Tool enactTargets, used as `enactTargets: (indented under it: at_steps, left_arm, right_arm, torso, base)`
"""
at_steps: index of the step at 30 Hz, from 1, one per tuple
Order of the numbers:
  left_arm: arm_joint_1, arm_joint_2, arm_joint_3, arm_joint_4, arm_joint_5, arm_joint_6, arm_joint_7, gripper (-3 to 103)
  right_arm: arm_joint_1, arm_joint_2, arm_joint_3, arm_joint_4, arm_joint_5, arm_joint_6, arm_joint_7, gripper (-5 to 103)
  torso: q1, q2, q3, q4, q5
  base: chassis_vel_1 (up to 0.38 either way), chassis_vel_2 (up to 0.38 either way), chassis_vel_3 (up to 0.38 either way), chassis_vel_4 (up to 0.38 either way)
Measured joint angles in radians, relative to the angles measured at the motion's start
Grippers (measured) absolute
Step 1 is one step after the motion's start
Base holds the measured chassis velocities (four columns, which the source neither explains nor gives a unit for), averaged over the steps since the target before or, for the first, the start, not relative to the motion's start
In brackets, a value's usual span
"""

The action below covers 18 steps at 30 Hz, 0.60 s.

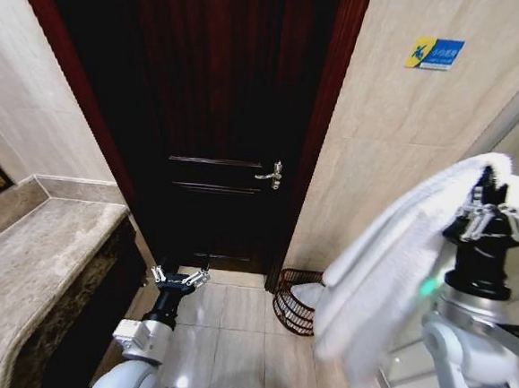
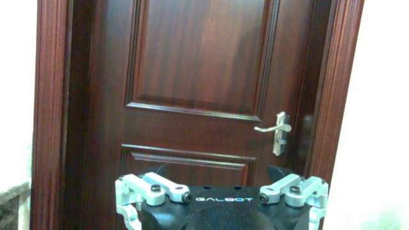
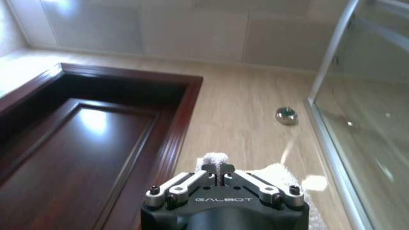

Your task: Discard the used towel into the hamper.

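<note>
**Towel Held High by the Door, Hamper on the Floor Below**

The robot stands in a tiled bathroom, facing a dark wooden door (image 1: 227,147) with a pale metal lever handle (image 1: 271,174). Its right arm is raised at the right side of the head view, and the right gripper (image 1: 484,214) points upward with its fingers pinched together on a white towel (image 1: 397,268). The towel is caught at its top edge and drapes down and to the left in a long, thick fold, hanging free of the wall and floor. From the right wrist camera, the same fingers (image 3: 211,168) sit closed with a tuft of towel bunched between and behind them, the door frame and a glass shower panel (image 3: 364,115) beyond.

The hamper (image 1: 298,302), a dark reddish-brown wire basket with thin ribs, stands on the floor tiles (image 1: 230,336) just right of the door frame, against the beige wall. The lower end of the towel hangs in front of its right part, so only the left portion of the basket shows; whether cloth touches it I cannot tell.

The left gripper (image 1: 180,279) is held low, near the floor in front of the door, its fingers spread wide and holding nothing. A marble counter (image 1: 28,275) runs along the left wall beside that arm. A small blue and yellow sign (image 1: 435,53) is fixed high on the wall to the right of the door.
</note>
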Motion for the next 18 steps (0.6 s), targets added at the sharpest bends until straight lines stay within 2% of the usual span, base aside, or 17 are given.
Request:
enactTargets:
  at_steps: [10, 18]
  left_arm:
    - [0.000, 0.000, 0.000, 0.000, 0.000, 0.000, 0.000, 100]
    - [0.000, 0.000, 0.000, 0.000, 0.000, 0.000, 0.000, 100]
  right_arm:
    - [0.141, -0.025, -0.063, -0.155, 0.005, 0.011, -0.011, 2]
    - [0.269, -0.016, -0.112, -0.369, 0.017, 0.068, -0.065, 2]
  torso:
    - [0.000, 0.000, 0.000, 0.0001, -0.0003]
    - [0.000, 0.000, 0.000, 0.0002, -0.0001]
  base:
    - [0.000, 0.000, 0.000, 0.000]
    - [0.000, 0.000, 0.000, 0.000]
